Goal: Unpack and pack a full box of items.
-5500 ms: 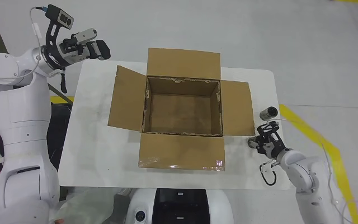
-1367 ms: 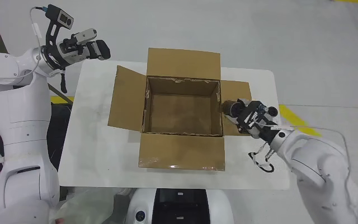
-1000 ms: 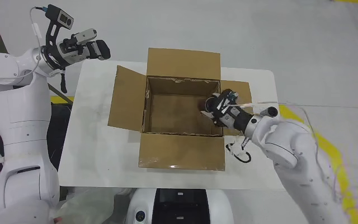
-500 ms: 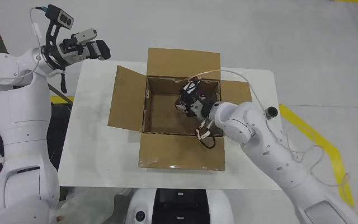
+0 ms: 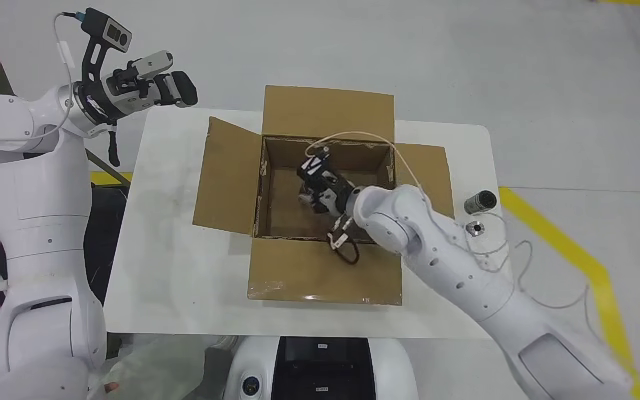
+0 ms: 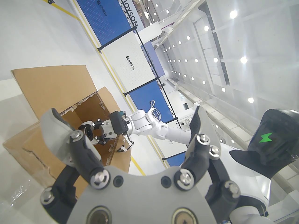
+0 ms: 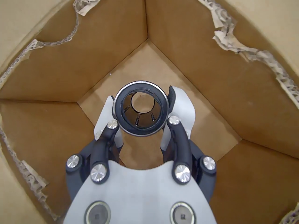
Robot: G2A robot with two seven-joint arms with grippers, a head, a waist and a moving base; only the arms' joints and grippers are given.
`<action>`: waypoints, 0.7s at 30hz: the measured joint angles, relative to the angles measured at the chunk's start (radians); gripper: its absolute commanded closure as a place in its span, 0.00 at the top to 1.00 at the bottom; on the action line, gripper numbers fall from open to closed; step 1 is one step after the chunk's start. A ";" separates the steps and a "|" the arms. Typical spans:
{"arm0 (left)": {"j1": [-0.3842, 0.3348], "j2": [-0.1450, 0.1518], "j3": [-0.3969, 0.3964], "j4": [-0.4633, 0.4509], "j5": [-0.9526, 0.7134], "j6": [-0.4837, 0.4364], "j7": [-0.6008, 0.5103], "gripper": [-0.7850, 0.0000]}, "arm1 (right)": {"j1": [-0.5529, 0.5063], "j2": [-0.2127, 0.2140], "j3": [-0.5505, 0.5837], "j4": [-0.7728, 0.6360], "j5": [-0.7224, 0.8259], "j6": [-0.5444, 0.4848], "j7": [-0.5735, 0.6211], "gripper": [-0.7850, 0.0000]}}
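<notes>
Item: linear bearing (image 7: 120,115), grasped by the right hand (image 7: 142,101), brought from the right of the surface (image 5: 170,260), is now hanging inside the empty cardboard box (image 7: 186,47); packing is beginning.

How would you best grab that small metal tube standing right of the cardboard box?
Probably from above, fingers closing across the curved middle of the small metal tube: it stands upright on the white table, clear of the open cardboard box.
</notes>
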 measured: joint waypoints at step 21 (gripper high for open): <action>0.000 0.000 0.000 0.000 0.000 0.000 0.000 1.00 | 0.113 -0.097 -0.059 0.224 0.105 -0.055 0.041 0.10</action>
